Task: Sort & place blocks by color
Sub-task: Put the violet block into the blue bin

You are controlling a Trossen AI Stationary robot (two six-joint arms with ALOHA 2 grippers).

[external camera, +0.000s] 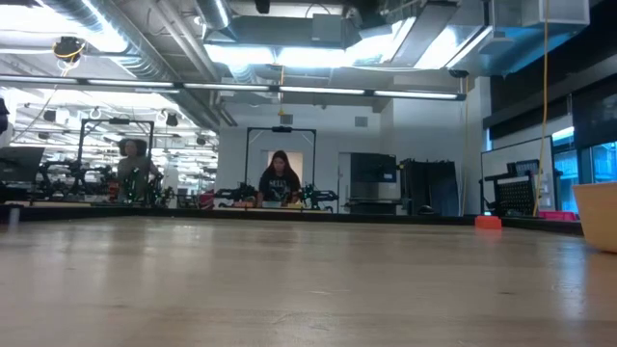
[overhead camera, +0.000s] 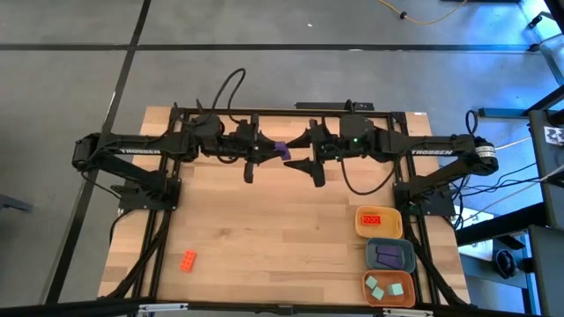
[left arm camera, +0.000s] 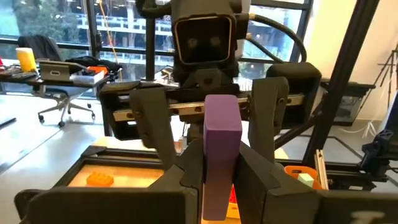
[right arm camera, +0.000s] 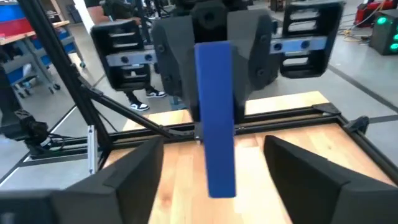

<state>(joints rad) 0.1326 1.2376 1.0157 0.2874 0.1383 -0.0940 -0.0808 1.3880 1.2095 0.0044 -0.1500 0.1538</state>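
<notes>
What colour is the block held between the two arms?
Purple; the bar-shaped block shows best in the left wrist view.

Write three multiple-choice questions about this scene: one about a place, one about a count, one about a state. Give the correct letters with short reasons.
1. Where is the purple block?
A. in the blue-grey tray
B. in the air, in the left pincer
C. on the floor

2. How many teal-green blocks lie in the nearest tray?
A. three
B. one
C. six

3. How stands the right pincer?
A. shut on a red block
B. open, fingers on either side of the purple block
C. folded at the table edge

Answers: 1 B, the left wrist view shows its fingers clamped on the block above the table. 2 A, the high view shows three. 3 B, the right wrist view shows gaps on both sides.
</notes>
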